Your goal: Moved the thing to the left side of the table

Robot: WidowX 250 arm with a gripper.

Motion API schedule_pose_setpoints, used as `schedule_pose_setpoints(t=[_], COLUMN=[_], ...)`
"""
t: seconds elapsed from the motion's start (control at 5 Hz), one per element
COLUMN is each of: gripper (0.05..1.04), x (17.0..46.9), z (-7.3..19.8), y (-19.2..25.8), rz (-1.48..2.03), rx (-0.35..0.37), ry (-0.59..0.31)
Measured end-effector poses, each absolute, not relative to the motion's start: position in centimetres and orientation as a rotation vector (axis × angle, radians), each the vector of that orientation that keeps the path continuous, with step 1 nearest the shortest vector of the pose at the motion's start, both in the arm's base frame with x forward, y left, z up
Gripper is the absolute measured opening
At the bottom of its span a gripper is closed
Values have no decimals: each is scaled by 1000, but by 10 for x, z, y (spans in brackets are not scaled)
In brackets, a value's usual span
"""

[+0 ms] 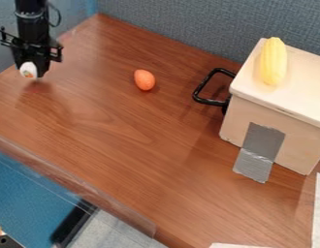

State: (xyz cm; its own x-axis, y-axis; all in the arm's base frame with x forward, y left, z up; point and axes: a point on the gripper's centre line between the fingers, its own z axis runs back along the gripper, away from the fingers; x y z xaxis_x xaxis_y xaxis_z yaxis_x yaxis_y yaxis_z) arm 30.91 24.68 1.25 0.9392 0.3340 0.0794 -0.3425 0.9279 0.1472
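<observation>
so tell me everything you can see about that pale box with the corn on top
The box stands upright at the right of the camera view, partly cut off by its edge. Its cream top looks smooth, with rounded edges overhanging a beige body that could be wood. Grey tape runs down the front and onto the brown table. The yellow corn lies on top. A black loop juts out at its left; whether it's attached, I can't tell.
</observation>
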Motion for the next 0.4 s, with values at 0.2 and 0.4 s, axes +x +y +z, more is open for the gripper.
schedule_pose_setpoints(t=[0.2,0.4], gripper=[836,1007], x=[306,304], z=[11,12], y=[252,250], rz=[361,361], rx=[164,156], ry=[-41,-23])
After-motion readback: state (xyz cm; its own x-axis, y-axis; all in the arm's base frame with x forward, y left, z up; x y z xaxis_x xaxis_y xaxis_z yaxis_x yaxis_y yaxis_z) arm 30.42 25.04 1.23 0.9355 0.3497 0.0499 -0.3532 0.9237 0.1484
